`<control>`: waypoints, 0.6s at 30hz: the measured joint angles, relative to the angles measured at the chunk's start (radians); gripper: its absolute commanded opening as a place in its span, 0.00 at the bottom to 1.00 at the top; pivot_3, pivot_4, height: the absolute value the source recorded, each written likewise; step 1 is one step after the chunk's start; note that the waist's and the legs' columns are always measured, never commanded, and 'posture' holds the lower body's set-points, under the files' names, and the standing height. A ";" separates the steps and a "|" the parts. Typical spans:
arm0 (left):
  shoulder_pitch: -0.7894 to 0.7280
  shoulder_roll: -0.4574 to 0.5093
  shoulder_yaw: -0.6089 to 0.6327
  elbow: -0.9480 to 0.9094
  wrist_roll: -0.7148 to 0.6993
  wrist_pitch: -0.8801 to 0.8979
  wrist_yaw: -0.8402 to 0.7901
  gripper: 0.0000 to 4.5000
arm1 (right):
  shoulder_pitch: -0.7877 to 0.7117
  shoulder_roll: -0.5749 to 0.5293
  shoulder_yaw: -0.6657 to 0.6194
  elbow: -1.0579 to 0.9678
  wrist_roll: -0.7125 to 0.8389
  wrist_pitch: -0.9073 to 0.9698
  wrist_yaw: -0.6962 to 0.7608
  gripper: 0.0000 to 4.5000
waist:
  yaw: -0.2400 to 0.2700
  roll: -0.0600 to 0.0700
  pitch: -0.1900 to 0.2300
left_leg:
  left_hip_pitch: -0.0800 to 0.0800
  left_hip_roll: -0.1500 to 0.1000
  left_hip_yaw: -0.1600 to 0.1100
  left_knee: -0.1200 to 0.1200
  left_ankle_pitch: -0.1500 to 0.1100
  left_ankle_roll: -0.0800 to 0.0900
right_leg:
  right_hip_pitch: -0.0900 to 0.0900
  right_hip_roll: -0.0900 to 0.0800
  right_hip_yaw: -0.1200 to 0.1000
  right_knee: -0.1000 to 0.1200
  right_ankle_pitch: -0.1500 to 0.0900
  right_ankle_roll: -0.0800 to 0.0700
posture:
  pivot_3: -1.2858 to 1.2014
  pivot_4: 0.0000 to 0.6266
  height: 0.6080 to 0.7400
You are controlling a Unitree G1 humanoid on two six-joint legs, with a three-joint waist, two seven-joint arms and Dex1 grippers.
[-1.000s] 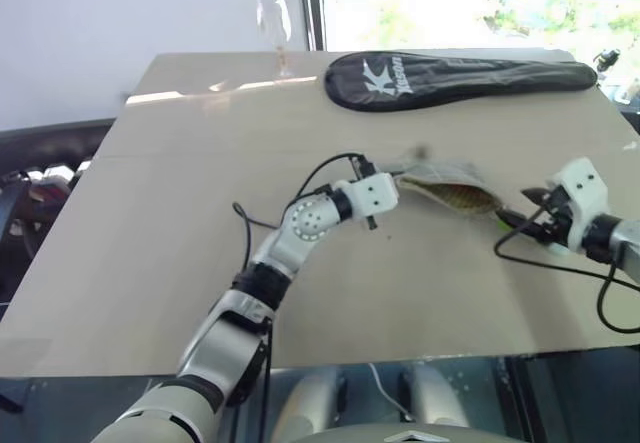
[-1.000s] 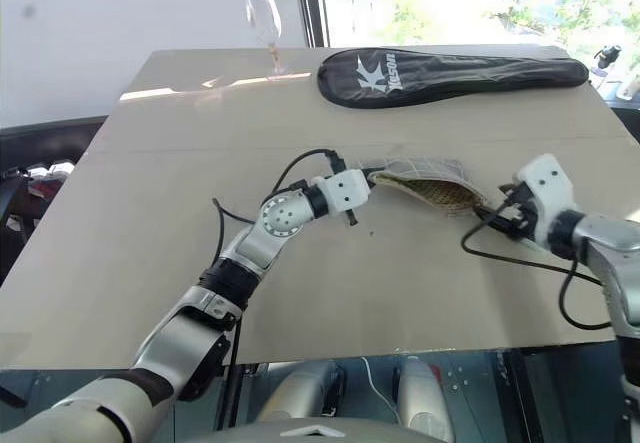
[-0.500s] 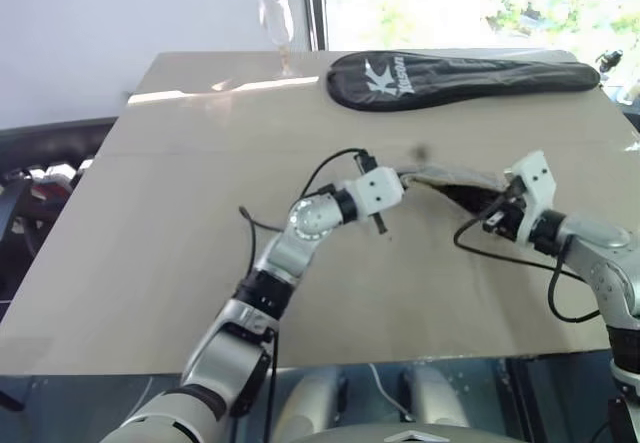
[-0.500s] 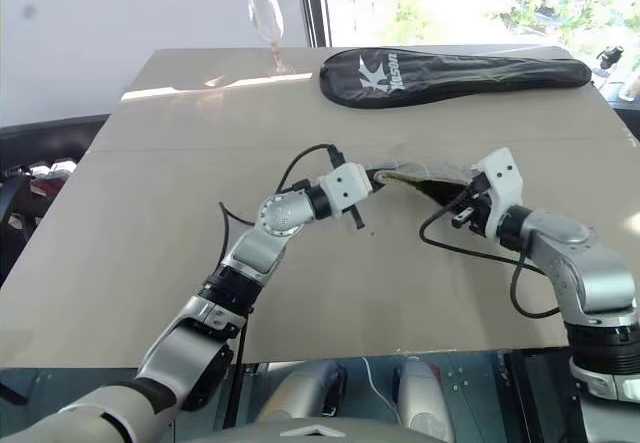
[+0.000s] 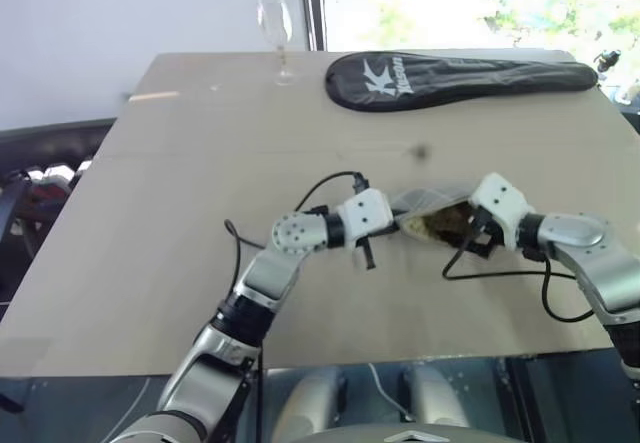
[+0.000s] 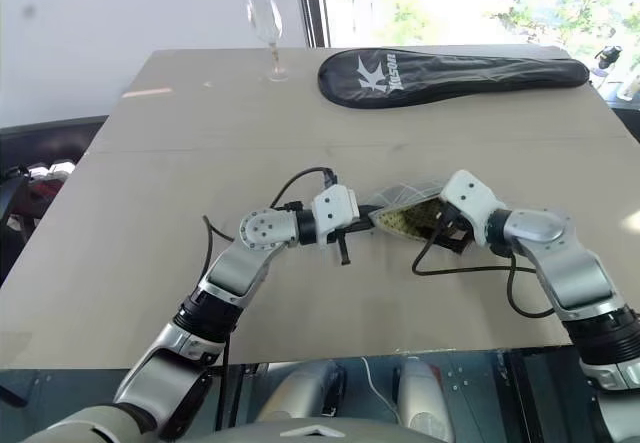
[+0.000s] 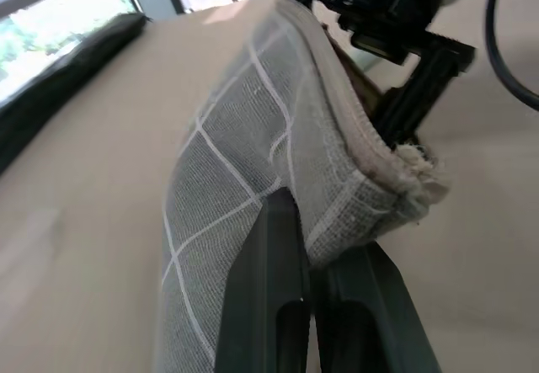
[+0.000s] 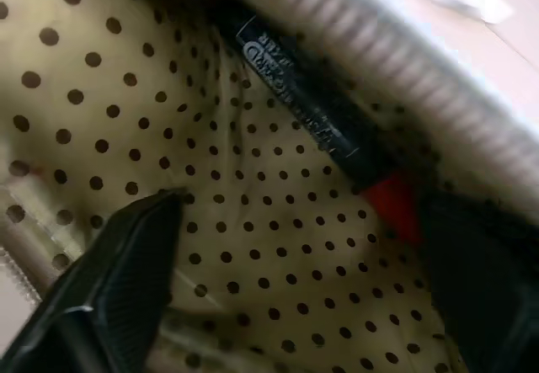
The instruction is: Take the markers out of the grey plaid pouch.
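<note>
Woven cloth pouch (image 7: 244, 162), polka-dot fabric lining (image 8: 253, 221), matt wood-look table (image 5: 200, 163)

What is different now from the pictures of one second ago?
The right gripper came in from the table's right side and now stands open inside the grey plaid pouch, beside the red marker. The left gripper, shut on the pouch's end, drew it nearer to the robot. The black racket cover and the wine glass stayed.

I see the pouch (image 7: 253, 162) grey with white grid lines, its lining (image 8: 253, 289) yellowish with dark polka dots; the marker (image 8: 337, 137) black and red; racket cover (image 5: 460, 75) black.
</note>
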 measured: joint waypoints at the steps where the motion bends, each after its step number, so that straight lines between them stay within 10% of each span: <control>1: 0.000 0.001 0.000 -0.006 -0.005 0.011 -0.004 0.00 | -0.006 -0.004 0.010 -0.008 -0.009 0.000 0.004 0.99 | 0.000 0.000 0.000 | 0.000 0.000 0.000 0.000 0.000 0.000 | 0.000 0.000 0.000 0.000 0.000 0.000 | 0.52 0.24 1.00; 18: -0.027 -0.003 -0.006 -0.143 -0.242 0.380 -0.146 0.00 | -0.161 -0.291 0.044 -0.142 0.081 0.198 0.373 0.99 | 0.001 0.001 0.001 | -0.001 0.001 -0.001 -0.001 0.000 0.000 | 0.000 -0.001 -0.001 -0.002 0.000 0.000 | 0.52 0.24 1.00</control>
